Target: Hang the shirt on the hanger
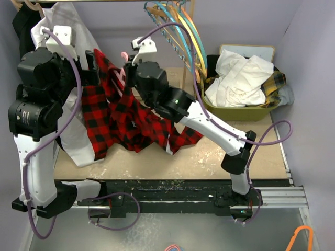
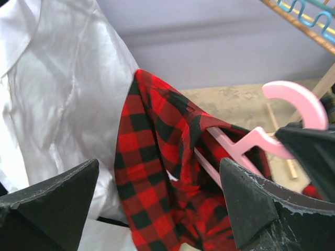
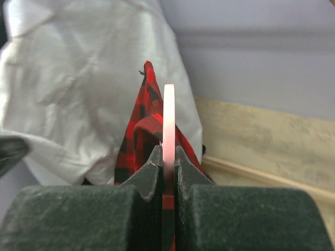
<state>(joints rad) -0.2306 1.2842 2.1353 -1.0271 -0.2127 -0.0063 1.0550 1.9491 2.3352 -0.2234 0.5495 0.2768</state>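
Note:
The red-and-black plaid shirt (image 1: 131, 117) hangs from the pink hanger (image 1: 124, 55) and trails onto the table. My right gripper (image 1: 127, 67) is shut on the hanger just below its hook. In the right wrist view the pink hanger (image 3: 168, 120) stands edge-on between the pads of my right gripper (image 3: 167, 152), with the shirt (image 3: 141, 130) behind. My left gripper (image 1: 93, 73) is open beside the shirt's upper left edge. In the left wrist view my left gripper (image 2: 159, 164) has its jaws wide apart, with the shirt (image 2: 152, 157) draped over one arm of the hanger (image 2: 293, 104) just beyond them.
A plain white shirt (image 1: 78, 130) hangs at the left, behind the left arm. An olive basket (image 1: 246, 112) with white and yellow-green plaid cloth stands at the back right. A rack with blue, yellow and orange hangers (image 1: 178, 21) is at the back.

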